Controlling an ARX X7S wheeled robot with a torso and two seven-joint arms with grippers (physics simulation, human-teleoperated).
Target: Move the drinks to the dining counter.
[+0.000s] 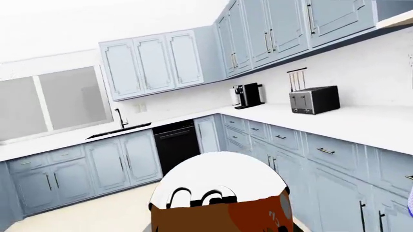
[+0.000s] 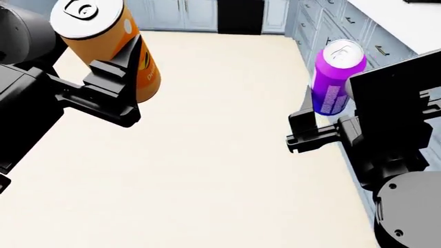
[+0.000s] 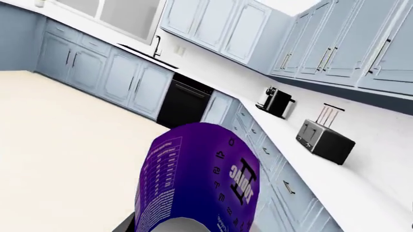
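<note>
We see the orange can [image 2: 103, 44], silver top, clamped in the left gripper [image 2: 113, 82] raised high over the floor [image 2: 206, 155]; the purple can [image 2: 335, 77] with white print is clamped upright in the right gripper [image 2: 324, 126].

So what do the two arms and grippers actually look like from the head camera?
Both are matte black and angular. The left gripper has flat, wedge-shaped black fingers on a blocky mount, behind it a rounded dark grey arm housing. The right gripper sits before a boxy black link above a round grey joint cap with small screw holes. No cables or markings show.
</note>
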